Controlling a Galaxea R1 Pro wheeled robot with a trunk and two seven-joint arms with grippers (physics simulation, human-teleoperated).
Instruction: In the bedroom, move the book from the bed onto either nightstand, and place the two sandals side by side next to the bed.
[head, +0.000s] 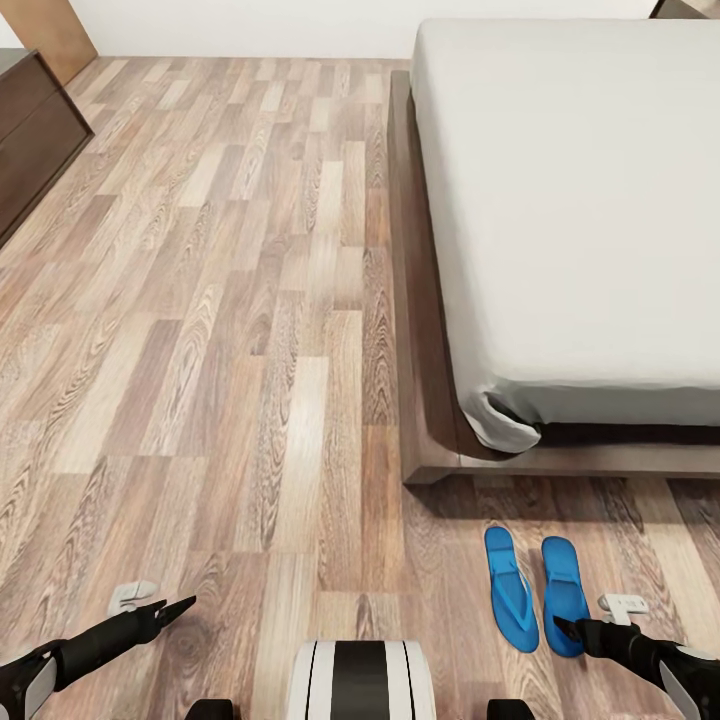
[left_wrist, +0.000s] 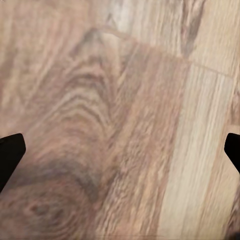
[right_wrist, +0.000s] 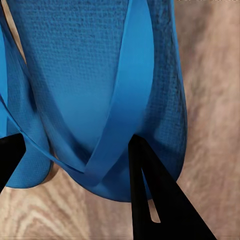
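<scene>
Sandals: two flat blue flip-flops (head: 538, 590) with pebbled soles and thin thong straps lay side by side on the wood-plank floor (head: 230, 350), just off the bed's (head: 570, 200) foot corner.
Bed: smooth grey mattress, dark wooden frame.
Right gripper (right_wrist: 75, 155): black tapered fingers spread around one sandal's strap (right_wrist: 125, 100).
Left gripper (left_wrist: 120, 150): spread wide above bare planks.

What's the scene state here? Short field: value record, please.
room: wood-plank floor, bed at right
sandals: two blue, side by side on the floor by the bed's corner; left sandal, right sandal
book: not seen on visible mattress
left gripper: open, above bare floor
right gripper: open, at right sandal's strap, grip uncertain
dresser: far left
</scene>
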